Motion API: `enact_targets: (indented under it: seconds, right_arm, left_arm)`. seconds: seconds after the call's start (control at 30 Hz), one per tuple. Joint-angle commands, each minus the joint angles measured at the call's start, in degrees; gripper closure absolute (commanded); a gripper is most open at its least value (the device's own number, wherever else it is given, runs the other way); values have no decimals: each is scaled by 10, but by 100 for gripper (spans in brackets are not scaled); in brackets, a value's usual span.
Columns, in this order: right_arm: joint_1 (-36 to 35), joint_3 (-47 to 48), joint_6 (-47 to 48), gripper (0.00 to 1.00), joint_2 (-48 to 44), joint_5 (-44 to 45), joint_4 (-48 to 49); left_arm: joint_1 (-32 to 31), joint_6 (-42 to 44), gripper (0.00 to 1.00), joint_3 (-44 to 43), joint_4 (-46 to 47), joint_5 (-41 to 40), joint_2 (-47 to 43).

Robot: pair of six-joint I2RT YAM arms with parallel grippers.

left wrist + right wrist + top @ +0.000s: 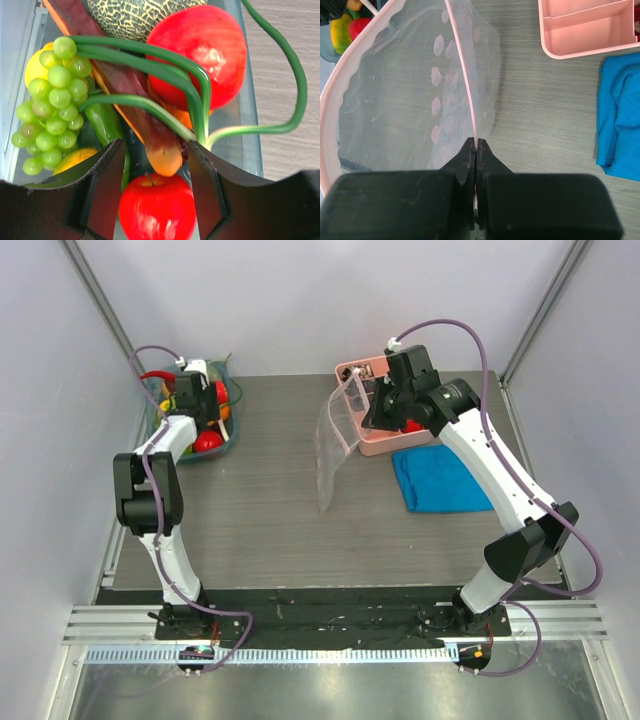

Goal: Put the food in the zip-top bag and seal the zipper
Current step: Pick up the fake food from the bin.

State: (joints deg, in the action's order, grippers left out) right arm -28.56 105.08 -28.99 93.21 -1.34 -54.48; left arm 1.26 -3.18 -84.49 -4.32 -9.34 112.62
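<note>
While the bench [260, 520] showed open grey surface through the middle of the top view, everything in use sat along its upper edge. The bag [395, 100] hung in the upper middle, pinched by the right jaws, which were closed tight on its pink zipper [462, 65]. Its mouth sagged open toward the upper right. The blue cloth [440, 480] and pink tray [370, 445] lay just beside it on the right, leaving little room there.

The food was still in the clear bin [248, 130] at the upper left, hard against the wall. The left jaws stood wide over it, either side of the sausage [160, 155] tip, with the apple [157, 210] underneath.

Green onion stalks [150, 60] crossed that gap, so closing would likely catch them and drag the grapes [50, 110] or tomato [200, 55] over the bin's rim. With only one pinch point, the bag could slip or fold shut under a dropped piece.
</note>
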Motion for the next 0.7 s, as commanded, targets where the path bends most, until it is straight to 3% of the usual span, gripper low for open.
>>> enact_targets:
  seconds: [0.0,0.37,0.57,0.67]
  right_arm:
    - [-2,8,13,99,-21,11,14]
    - [1,4,15,99,-18,10,14]
    - [3,5,16,99,-16,8,14]
    - [3,3,17,99,-16,6,14]
  left_arm:
    - [1,-9,44,-45,21,-28,31]
    - [1,-9,49,-44,25,-26,50]
    - [1,-12,43,-49,26,-46,70]
    - [1,-12,59,-47,21,-44,63]
